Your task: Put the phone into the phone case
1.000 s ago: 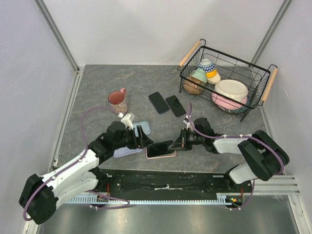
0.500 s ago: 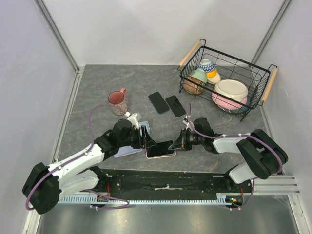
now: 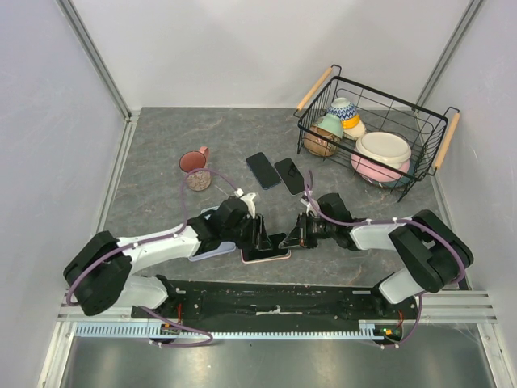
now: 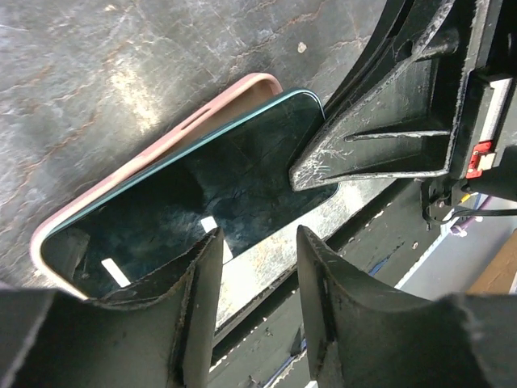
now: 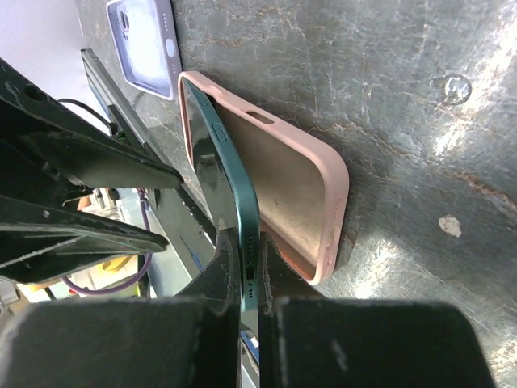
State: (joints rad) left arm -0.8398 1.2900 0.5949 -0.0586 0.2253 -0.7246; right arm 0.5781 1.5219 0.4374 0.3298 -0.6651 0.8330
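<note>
A grey marbled table [image 3: 161, 145] holds a pink mug [image 3: 195, 168] standing upright. Just right of it, two dark phones [image 3: 263, 170] [image 3: 291, 175] lie side by side, screens up. At the far right, a black wire basket [image 3: 423, 147] with wooden handles holds several bowls [image 3: 384, 152]. Near the front edge lies what may be a lavender case [image 5: 145, 44].

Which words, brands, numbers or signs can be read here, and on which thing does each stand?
None can be read.
The phone screen is dark, the pink case is plain, and the white and red sticker in the left wrist view is too blurred.
</note>
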